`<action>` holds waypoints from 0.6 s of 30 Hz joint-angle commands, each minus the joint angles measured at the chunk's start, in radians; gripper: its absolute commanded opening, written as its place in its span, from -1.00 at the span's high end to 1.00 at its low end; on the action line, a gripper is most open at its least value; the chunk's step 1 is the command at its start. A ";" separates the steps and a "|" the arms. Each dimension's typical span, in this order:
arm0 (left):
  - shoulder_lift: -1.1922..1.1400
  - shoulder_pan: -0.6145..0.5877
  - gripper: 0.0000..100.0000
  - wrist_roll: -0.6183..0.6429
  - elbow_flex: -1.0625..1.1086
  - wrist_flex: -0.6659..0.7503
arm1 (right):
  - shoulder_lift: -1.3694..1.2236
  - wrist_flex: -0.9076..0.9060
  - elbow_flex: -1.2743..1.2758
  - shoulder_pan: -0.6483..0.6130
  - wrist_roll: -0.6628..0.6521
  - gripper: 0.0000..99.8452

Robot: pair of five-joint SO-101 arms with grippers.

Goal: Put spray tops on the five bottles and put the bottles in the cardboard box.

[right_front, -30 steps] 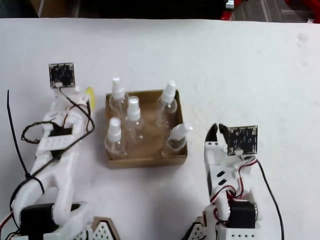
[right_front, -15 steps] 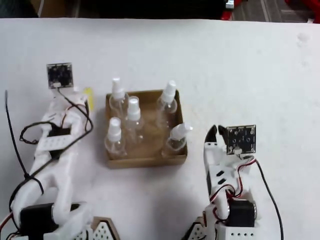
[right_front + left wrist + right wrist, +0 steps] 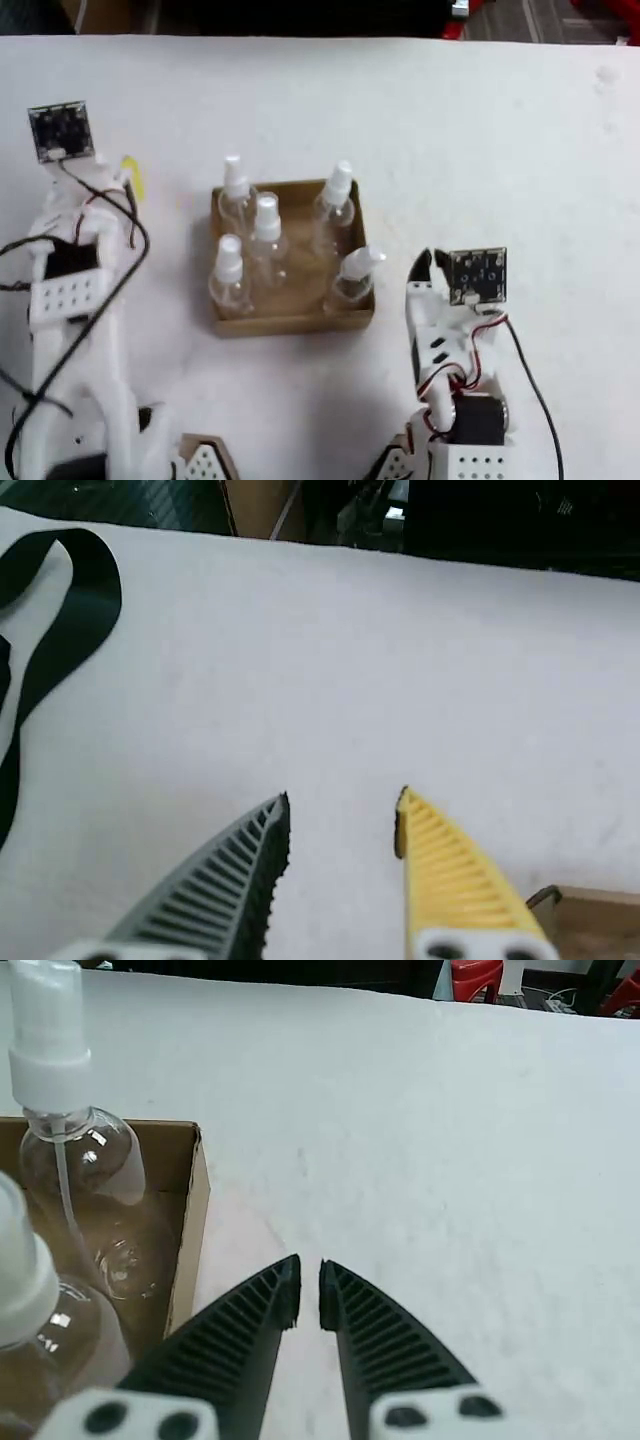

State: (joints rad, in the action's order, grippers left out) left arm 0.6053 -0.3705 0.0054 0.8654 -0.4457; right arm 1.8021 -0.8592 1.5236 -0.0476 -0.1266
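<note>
The cardboard box (image 3: 290,322) sits at the table's middle with several clear bottles standing in it, each wearing a white spray top, such as the back-left bottle (image 3: 237,195) and the tilted front-right bottle (image 3: 352,276). My left gripper (image 3: 125,180) is well left of the box; its grey and yellow fingers (image 3: 455,880) stand open over bare table around the left gripper's gap (image 3: 343,815). My right gripper (image 3: 425,268) rests just right of the box's front corner, its black fingers (image 3: 380,1340) shut on nothing at the right gripper's tip (image 3: 308,1292), beside the box wall (image 3: 190,1220) and a bottle (image 3: 80,1160).
White table cloth spreads all round the box, with wide free room at the back and right. A black cable loop (image 3: 70,600) hangs by the left arm. A corner of the box (image 3: 590,920) lies just off the left gripper's yellow finger.
The left arm has swung left, away from the box. The right arm and the bottles have stayed almost still.
</note>
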 commanded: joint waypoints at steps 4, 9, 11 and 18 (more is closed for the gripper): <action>0.245 0.051 0.67 -0.083 -0.049 -0.100 | 0.002 0.024 -0.006 0.007 -0.012 0.96; 0.406 0.077 0.67 -0.106 -0.048 -0.245 | 0.002 0.024 -0.003 0.007 -0.012 0.96; 0.476 0.077 0.67 -0.106 -0.048 -0.293 | 0.002 0.027 -0.002 0.007 -0.012 0.96; 0.769 0.116 0.67 -0.107 0.021 -0.416 | 0.002 0.027 -0.002 0.007 -0.012 0.96</action>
State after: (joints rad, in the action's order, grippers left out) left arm 1.2513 -0.2954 -0.0928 0.8700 -0.8416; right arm 1.8021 -0.8592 1.5282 -0.0476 -0.1266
